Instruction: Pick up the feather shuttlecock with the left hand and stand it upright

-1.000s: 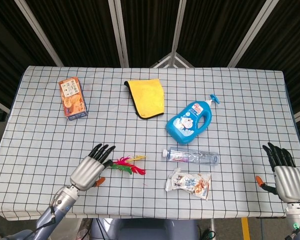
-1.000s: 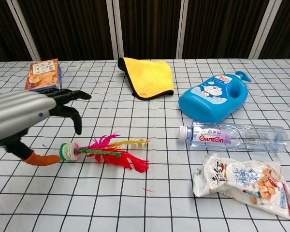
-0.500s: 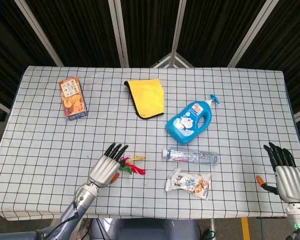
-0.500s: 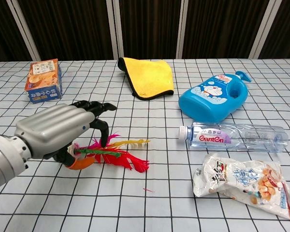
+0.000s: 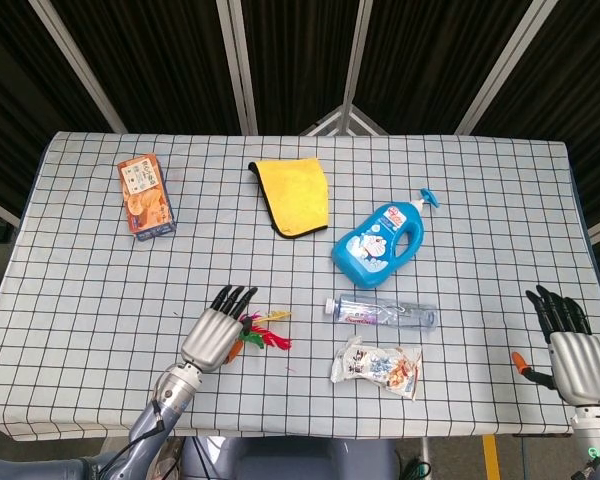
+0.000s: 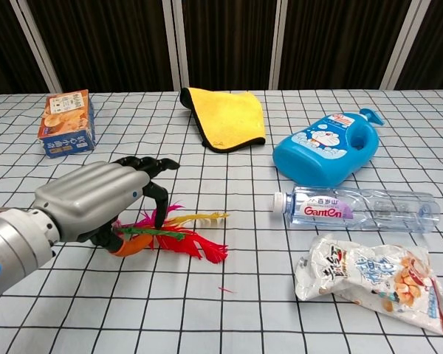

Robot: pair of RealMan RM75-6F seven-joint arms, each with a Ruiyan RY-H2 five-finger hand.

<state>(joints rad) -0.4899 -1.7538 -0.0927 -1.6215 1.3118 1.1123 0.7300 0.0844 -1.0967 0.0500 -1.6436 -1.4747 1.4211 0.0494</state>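
Observation:
The feather shuttlecock lies on its side on the checked tablecloth, its red, pink and yellow feathers pointing right. My left hand hovers over its base end and hides the base. One finger curves down to the feathers and the orange thumb tip sits under the stem, with a gap still between them. The other fingers stretch forward. My right hand rests open at the table's near right corner, holding nothing, and only the head view shows it.
An orange box stands at the far left and a yellow cloth lies at the back centre. Right of the shuttlecock are a blue bottle, a clear water bottle and a snack bag.
My left hand moved right from beside the shuttlecock to over its base, and one finger now reaches lower onto the feathers. The shuttlecock and right hand stayed put.

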